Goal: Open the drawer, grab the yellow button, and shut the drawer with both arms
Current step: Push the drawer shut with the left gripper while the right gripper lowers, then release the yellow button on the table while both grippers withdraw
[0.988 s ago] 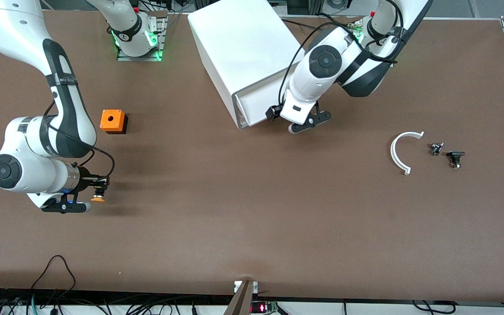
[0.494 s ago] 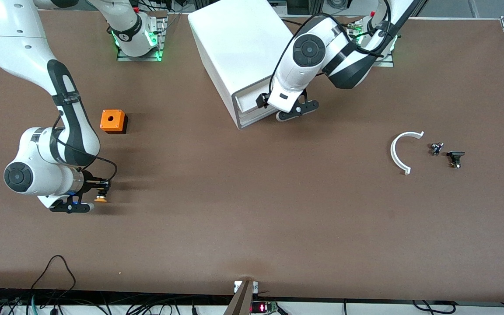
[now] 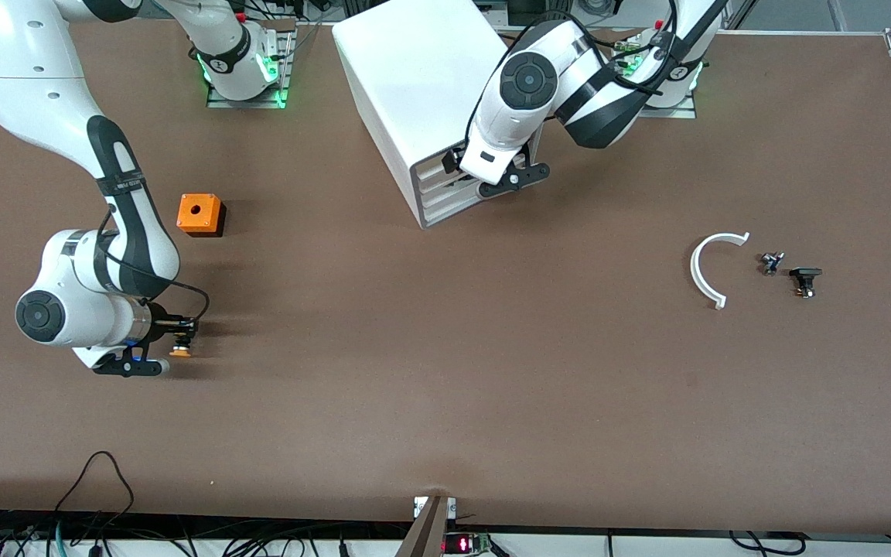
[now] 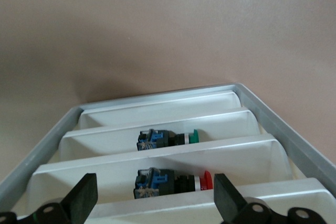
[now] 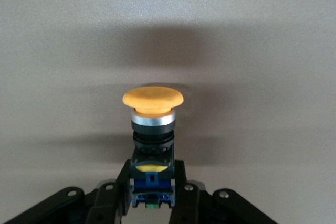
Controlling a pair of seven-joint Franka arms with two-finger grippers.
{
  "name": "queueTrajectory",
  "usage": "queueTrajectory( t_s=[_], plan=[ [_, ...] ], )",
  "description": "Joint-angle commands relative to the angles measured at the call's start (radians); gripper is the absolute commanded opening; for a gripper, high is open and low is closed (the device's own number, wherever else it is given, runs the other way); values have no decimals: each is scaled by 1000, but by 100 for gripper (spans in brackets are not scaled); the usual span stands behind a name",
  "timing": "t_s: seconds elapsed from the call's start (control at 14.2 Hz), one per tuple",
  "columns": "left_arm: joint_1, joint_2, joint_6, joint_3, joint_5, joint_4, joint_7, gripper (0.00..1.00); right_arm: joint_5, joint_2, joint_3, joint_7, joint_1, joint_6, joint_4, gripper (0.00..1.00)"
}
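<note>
1. The right gripper (image 3: pixel 171 338) is low over the bench near the edge at the right arm's end. It pinches the button (image 3: pixel 178 350) by its black-and-blue body, with the orange cap pointing away from the wrist. In the right wrist view the fingers (image 5: pixel 122 186) close on the button's (image 5: pixel 152 124) base alone, so the hold looks shallow. A jolt could twist the button in the grip or drop it.

2. The right arm is bent at the elbow, its forearm lying nearly level and its wrist pointing nearly straight down. Whether the cap touches the bench cannot be told.

3. Farther back, the orange cube (image 3: pixel 199 213) sits apart from the gripper. Toward the left arm's end lie a white arc (image 3: pixel 708 268) and two small black parts (image 3: pixel 788 273).

4. Farther still, near the bases' edge, the left gripper (image 3: pixel 484 182) is at the front of the cabinet (image 3: pixel 414 85), fingers spread. The left wrist view shows its fingertips (image 4: pixel 84 199) against the drawers (image 4: pixel 157 153), two of which hold other buttons. The drawer looks nearly or fully in. An off-centre push could jam it or shove the whole cabinet.

5. The left arm folds down steeply from its base, wrist aimed at the drawer front.
</note>
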Motion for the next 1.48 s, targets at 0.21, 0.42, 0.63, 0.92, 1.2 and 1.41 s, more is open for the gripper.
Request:
queueTrajectory(
  t_s=[0.21, 0.42, 0.63, 0.92, 1.2, 1.41],
  plan=[
    [11, 14, -13, -12, -32, 3, 10, 99, -11, -2, 15, -16, -17, 7, -13, 65],
    [51, 4, -79, -6, -11, 69, 13, 99, -11, -7, 15, -18, -16, 5, -8, 95],
    [120, 5, -223, -3, 79, 167, 128, 99, -14, -34, 15, -15, -8, 4, -4, 99],
    [242, 4, -334, -3, 125, 262, 332, 99, -14, -111, 17, 2, -4, -48, -8, 99],
    [325, 4, -443, -3, 217, 363, 542, 99, -17, -212, 23, -10, -2, -131, -5, 99],
    [379, 4, -498, -3, 247, 422, 682, 99, -17, -290, 24, -15, -2, -157, -10, 99]
  ],
)
